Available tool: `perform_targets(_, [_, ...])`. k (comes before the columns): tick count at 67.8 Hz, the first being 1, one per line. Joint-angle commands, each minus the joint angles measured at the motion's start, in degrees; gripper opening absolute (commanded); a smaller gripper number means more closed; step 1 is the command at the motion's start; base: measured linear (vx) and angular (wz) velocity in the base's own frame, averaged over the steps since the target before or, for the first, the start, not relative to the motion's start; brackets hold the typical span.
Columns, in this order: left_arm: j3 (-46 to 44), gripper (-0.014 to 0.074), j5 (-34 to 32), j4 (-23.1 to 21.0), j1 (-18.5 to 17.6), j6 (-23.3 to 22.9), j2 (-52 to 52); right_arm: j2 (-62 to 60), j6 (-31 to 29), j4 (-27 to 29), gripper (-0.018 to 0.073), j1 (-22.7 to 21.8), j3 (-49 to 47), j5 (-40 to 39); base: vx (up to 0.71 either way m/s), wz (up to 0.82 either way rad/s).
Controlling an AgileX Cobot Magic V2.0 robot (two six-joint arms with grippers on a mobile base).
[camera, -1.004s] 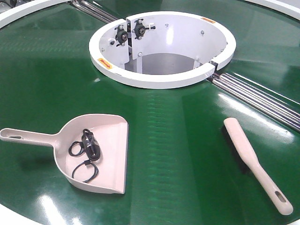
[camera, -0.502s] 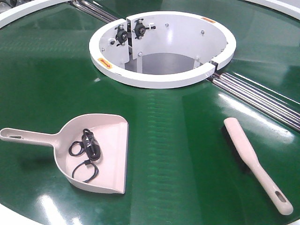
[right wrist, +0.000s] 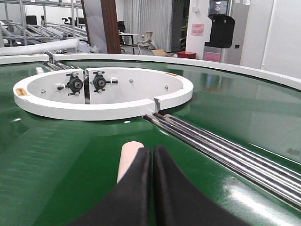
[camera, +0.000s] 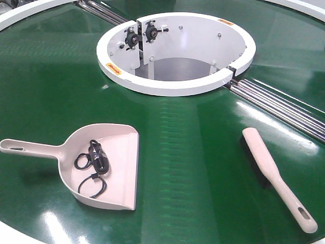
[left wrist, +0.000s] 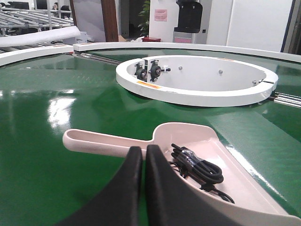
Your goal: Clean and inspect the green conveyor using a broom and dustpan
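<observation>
Both pincers sit clenched with nothing between them: your left pincer (left wrist: 143, 155) hangs on the near side of the dustpan (camera: 109, 165), its 2 black fingers pressed together, and your right pincer (right wrist: 151, 157) does the same on the near side of the broom's head, whose pale tip shows past the fingertips in the right wrist view.

You'll find the dustpan lying flat on the green conveyor surface (camera: 193, 168), toward the left, mouth pointing to the right and its handle (camera: 30, 148) running off to the left. A coiled black cable (camera: 94, 165) already lies inside the pan. The broom lies well apart on the right, bristles down against the belt, its handle (camera: 297, 208) trailing toward the near edge. The white ring (camera: 175, 86) at the centre of the belt is far behind both.

Expect both tools to be light, rigid moulded plastic, probably smooth and a bit slippery, so they may twist if you pinch them off-centre. Take the dustpan by the handle near where it meets the pan, to limit tipping; keep it level or the loose cable will likely slide out. Take the broom on the narrow handle, closer to the head than to the hanging hole, so you keep control of the bristle end. You'll need to open each pincer before closing in.
</observation>
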Motion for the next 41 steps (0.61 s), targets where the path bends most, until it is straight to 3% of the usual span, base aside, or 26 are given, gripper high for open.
perform_targets(1, [1.8,-0.0008,-4.1,-0.1,0.0,-0.5,-0.7,-1.1,-0.4,-0.4,-0.0010,0.1,1.2,-4.2,0.00,0.00])
perform_targets(41, [1.8,-0.0008,-4.1,-0.1,0.0,-0.5,-0.7,-1.1,-0.4,-0.4,-0.0010,0.1,1.2,-4.2,0.00,0.00])
